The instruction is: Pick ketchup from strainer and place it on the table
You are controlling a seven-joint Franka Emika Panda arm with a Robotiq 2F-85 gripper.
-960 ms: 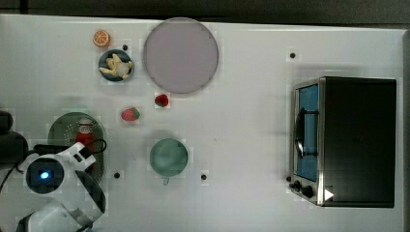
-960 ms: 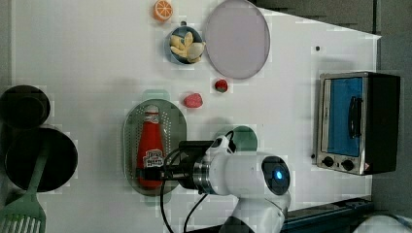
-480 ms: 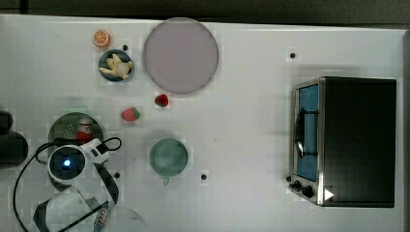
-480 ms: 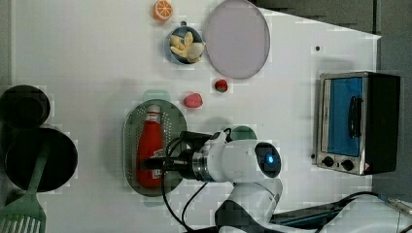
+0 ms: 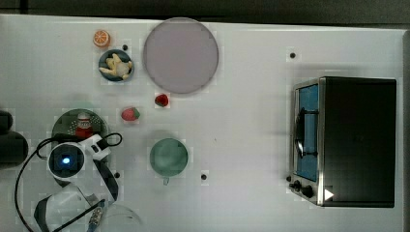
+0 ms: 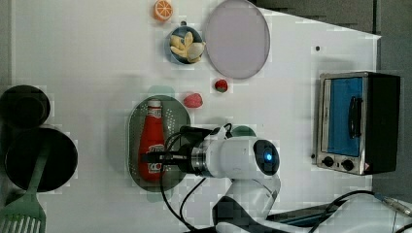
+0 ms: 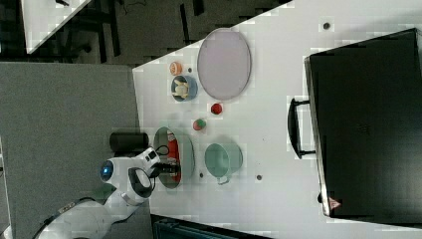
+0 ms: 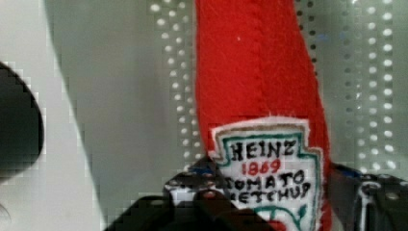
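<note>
The ketchup, a red bottle with a white cap and a white label, lies lengthwise in the pale green strainer on the white table. My gripper reaches down over the label end. In the wrist view the ketchup sits between my gripper, whose dark fingers press on both sides of the label. The holed strainer floor shows around it. In the top view my arm covers most of the ketchup and half of the strainer.
A teal cup stands to the top view's right of the strainer. Two strawberries, a lilac plate, a bowl and an orange slice lie beyond. A toaster oven is far right. Black pots and a spatula flank the strainer.
My arm has come down onto the bottle. The fingers have drawn in from wide open to the sides of the ketchup.
</note>
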